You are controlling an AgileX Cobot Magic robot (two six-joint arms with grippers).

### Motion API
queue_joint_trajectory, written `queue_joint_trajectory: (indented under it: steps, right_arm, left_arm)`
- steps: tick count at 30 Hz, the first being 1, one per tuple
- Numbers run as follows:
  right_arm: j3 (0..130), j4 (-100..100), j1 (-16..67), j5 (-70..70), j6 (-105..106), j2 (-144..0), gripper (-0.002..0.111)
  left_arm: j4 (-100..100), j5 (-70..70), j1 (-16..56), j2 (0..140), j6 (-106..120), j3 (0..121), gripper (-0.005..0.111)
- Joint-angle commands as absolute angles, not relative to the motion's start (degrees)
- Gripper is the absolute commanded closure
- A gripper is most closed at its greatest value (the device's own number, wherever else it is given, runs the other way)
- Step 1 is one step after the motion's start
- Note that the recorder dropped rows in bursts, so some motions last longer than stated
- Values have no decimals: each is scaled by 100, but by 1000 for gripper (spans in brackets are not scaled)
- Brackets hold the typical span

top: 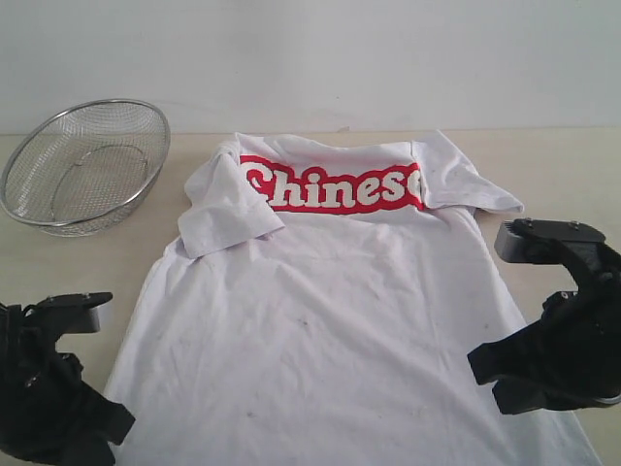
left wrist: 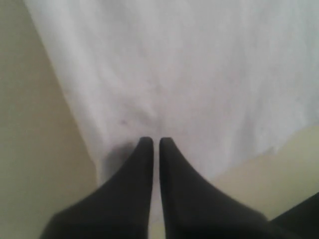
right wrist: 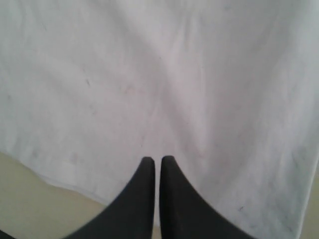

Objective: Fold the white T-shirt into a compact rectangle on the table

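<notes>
The white T-shirt (top: 320, 320) lies spread on the table (top: 563, 165). Its front is on top, so the red-outlined "Chinese" lettering (top: 335, 187) faces up. One sleeve (top: 228, 209) is folded inward and the other (top: 466, 180) lies out to the right. My left gripper (left wrist: 155, 142) is shut, tips over the shirt (left wrist: 189, 74) near its lower left corner, with no cloth visibly pinched. My right gripper (right wrist: 157, 160) is also shut, just inside the edge of the shirt (right wrist: 164, 74). In the exterior view the left arm (top: 49, 398) and right arm (top: 553, 340) flank the shirt's lower half.
A round wire-mesh basket (top: 85, 163) stands at the back left, just clear of the folded sleeve. Bare tabletop shows beside the shirt in both wrist views (left wrist: 30, 149) (right wrist: 30, 199). A pale wall rises behind the table.
</notes>
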State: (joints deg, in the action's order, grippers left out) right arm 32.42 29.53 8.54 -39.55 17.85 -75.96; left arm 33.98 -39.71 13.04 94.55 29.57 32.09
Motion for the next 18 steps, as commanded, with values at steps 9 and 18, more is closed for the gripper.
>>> queue_joint_trajectory:
  steps: [9, 18]
  right_arm:
    - [3272, 2927, 855, -3896, 1897, -7587, 109]
    - [3272, 2927, 855, -3862, 1895, -7587, 109]
  left_arm:
    - [3355, -4491, 1335, 9467, 2729, 3294, 102]
    - [3473, -4073, 1335, 9835, 3077, 3982, 102]
